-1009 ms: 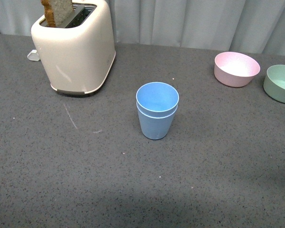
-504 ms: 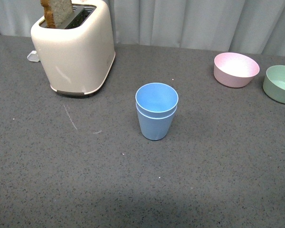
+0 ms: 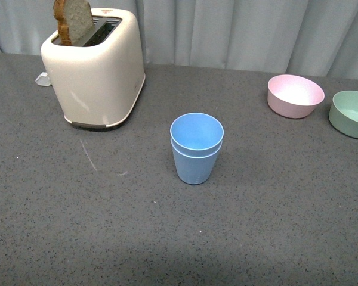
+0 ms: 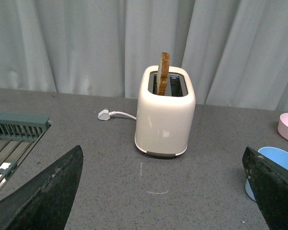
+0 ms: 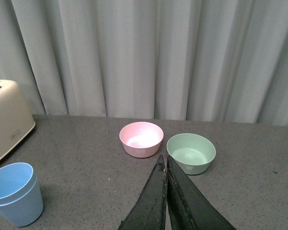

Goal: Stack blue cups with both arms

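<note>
Two blue cups (image 3: 196,148) stood nested mid-counter (image 3: 274,220), seemingly light, stiff and smooth-walled, best gripped below the rim. The left fingers (image 4: 43,196) gaped wide and empty; the right fingers (image 5: 170,201) were pressed together, holding nothing.

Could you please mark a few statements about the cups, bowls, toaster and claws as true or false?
1. One of the blue cups is nested inside the other. True.
2. The toaster is empty. False: a slice of bread sticks out of it.
3. The left claw is open and holds nothing. True.
4. The pink bowl sits inside the green bowl. False: they stand side by side, apart.
5. The right claw grips a cup. False: its fingers are closed together on nothing.
</note>
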You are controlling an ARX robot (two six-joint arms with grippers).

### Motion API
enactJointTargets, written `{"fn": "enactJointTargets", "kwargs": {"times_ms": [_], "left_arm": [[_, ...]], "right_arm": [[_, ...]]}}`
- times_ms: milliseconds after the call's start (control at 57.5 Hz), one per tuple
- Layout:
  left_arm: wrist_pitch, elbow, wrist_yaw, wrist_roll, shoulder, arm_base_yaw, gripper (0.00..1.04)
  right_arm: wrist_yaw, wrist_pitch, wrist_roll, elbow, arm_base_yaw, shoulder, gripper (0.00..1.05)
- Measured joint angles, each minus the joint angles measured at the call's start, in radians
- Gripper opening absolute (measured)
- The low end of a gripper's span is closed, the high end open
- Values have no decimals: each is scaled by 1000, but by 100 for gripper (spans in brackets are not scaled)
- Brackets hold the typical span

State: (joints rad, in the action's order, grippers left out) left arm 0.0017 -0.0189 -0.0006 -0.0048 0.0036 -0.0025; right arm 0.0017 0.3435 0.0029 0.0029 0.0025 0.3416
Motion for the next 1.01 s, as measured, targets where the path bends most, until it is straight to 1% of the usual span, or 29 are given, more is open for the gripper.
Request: {"fn": "enactJointTargets", "kwargs": {"times_ms": [278,574,678,904,922,957,991,1009], "left_arm": [[0,0,0,0,0,0,98],[0,0,0,0,0,0,98],[0,0,0,0,0,0,98],[0,0,0,0,0,0,98],[0,0,0,0,0,0,98],[0,0,0,0,0,0,98],[0,0,0,0,0,0,98],[0,0,0,0,0,0,98]], "right_arm": [[0,-97,0,0,0,-98,1],[0,-165,0,0,0,-167,1],[-3,-328,0,0,0,-295,1],[-3,-342,0,1,0,-337,1],[-3,-342,-1,1,0,-337,1],[-3,-342,-2,1,0,-337,5],[-3,-342,-2,1,0,-337,12],[-3,-342,-2,1,0,-338,14]]}}
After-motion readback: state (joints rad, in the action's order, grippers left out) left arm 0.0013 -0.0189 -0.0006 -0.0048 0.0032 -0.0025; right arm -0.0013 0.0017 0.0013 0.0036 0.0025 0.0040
